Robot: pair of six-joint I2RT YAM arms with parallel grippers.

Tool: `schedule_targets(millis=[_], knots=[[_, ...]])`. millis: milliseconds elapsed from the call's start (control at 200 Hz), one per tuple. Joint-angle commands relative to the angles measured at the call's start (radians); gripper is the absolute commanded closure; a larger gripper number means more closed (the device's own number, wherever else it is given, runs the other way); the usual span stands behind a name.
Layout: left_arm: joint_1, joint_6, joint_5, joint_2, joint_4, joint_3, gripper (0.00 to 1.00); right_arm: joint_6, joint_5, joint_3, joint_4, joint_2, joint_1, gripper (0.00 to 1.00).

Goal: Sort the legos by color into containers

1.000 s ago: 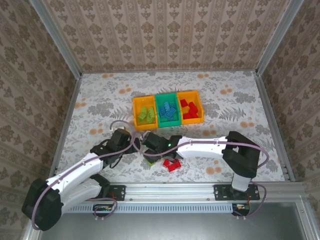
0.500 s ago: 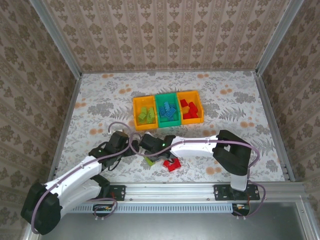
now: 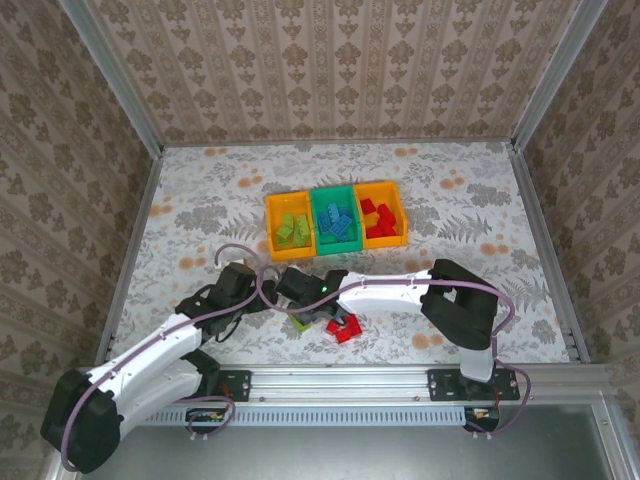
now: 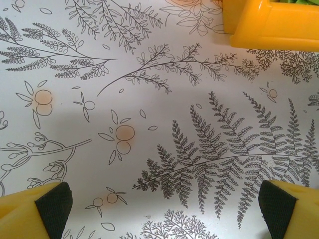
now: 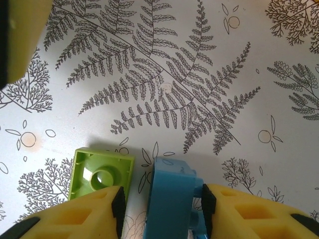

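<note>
A blue lego (image 5: 172, 199) stands on edge on the table between my right gripper's (image 5: 163, 206) jaws. Its studs touch the right pad (image 5: 208, 204), and a narrow gap is left at the left pad (image 5: 118, 204). A lime green lego (image 5: 102, 174) lies upside down just outside the left finger, also seen from above as a green lego (image 3: 298, 322). Red legos (image 3: 345, 328) lie to its right. My right gripper (image 3: 296, 302) hangs low over that spot. My left gripper (image 3: 255, 292) is close by, and its jaws (image 4: 164, 219) stand wide open over bare table.
The containers stand in a row behind: an orange bin (image 3: 270, 230) with green bricks, a green bin (image 3: 333, 190) with blue ones, an orange bin (image 3: 403, 215) with red ones. An orange bin corner (image 4: 271, 25) is ahead of the left gripper. The two grippers are nearly touching.
My right gripper's jaws have narrowed around the blue lego and the arm has shifted slightly left. The left arm has drawn back a little, still wide open.
</note>
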Motion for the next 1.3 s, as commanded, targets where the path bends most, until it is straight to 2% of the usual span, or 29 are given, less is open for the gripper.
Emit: schedule_targets(millis=[0, 565, 750, 895, 1140, 1295], knots=[[0.005, -0.005, 0.006, -0.02, -0.011, -0.01, 0.0, 0.002, -0.016, 0.016, -0.052, 0.033, -0.004, 0.53], [0.011, -0.011, 0.018, -0.027, -0.003, -0.016, 0.0, -0.005, 0.006, 0.023, -0.065, 0.066, -0.008, 0.53], [0.013, -0.013, 0.025, -0.025, 0.002, -0.019, 0.0, 0.004, 0.008, 0.018, -0.058, 0.053, -0.015, 0.63], [0.014, -0.015, 0.024, -0.027, 0.002, -0.019, 0.0, 0.016, 0.024, 0.009, -0.055, 0.023, -0.025, 0.66], [0.013, -0.023, 0.023, -0.029, -0.006, -0.015, 0.0, 0.07, -0.009, -0.039, 0.018, -0.114, -0.094, 0.72], [0.007, -0.038, 0.037, -0.028, -0.004, -0.01, 0.0, 0.113, -0.07, -0.064, 0.091, -0.2, -0.2, 0.72]])
